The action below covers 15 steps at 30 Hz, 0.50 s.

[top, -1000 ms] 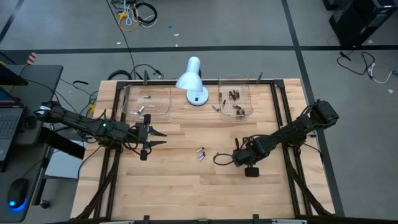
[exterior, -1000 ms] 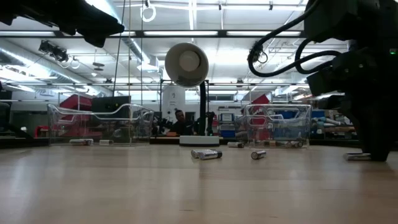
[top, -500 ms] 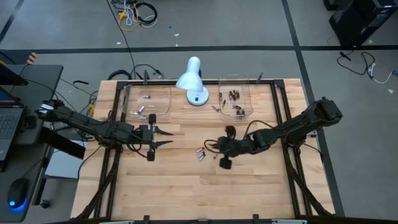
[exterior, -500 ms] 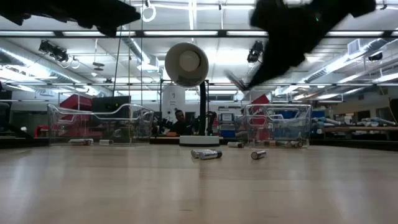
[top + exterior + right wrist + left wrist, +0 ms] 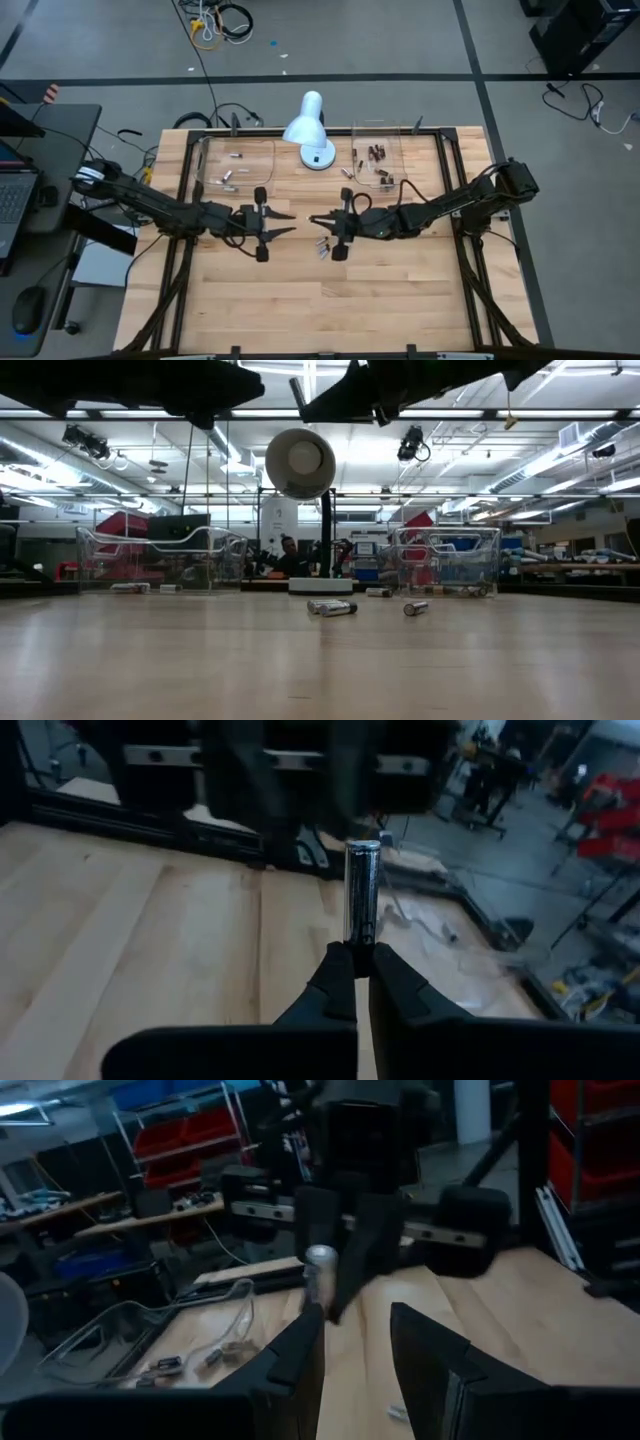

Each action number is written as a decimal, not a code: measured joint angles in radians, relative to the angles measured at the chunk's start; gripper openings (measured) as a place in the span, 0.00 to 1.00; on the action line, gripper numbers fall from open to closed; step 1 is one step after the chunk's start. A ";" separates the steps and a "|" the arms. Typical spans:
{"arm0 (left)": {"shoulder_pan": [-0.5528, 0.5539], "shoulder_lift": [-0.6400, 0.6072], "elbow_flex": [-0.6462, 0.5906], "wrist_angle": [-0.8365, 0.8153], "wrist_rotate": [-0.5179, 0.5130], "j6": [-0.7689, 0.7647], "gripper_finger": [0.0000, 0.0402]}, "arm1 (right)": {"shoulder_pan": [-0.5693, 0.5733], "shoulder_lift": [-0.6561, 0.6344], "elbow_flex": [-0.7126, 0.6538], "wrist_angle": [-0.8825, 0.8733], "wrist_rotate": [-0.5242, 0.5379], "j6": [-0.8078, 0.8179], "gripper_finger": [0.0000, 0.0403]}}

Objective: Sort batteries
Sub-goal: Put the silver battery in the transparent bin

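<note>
Sorting is well under way but not finished: a few pale batteries lie in the left tray (image 5: 238, 163), a bunch of dark ones in the right tray (image 5: 377, 155), one rests on the table just beside that tray, and a small cluster (image 5: 322, 247) lies loose on the wood at mid-table. The right gripper (image 5: 318, 221) hangs above that cluster, its fingers clenched on the base of a silvery battery (image 5: 361, 892) that sticks out from the tips. The left gripper (image 5: 290, 222) faces it from close by, fingers parted and holding nothing, looking ready for a handover. A second ago the right arm sat low on the table over to the right; it has since swung up and across to centre, while the left arm has reached inward to meet it.
</note>
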 joint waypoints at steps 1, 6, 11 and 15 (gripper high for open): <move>0.005 0.011 0.000 0.025 0.001 0.001 0.29 | -0.001 0.001 0.000 0.013 -0.004 -0.019 0.00; 0.041 0.052 0.000 0.128 -0.034 0.005 0.29 | -0.009 0.001 0.000 0.061 -0.009 -0.096 0.00; 0.078 0.065 0.001 0.193 0.055 0.001 0.29 | -0.015 0.001 0.000 0.073 -0.015 -0.118 0.00; 0.092 0.063 0.005 0.210 0.109 -0.004 0.29 | -0.018 0.001 0.000 0.080 -0.015 -0.128 0.00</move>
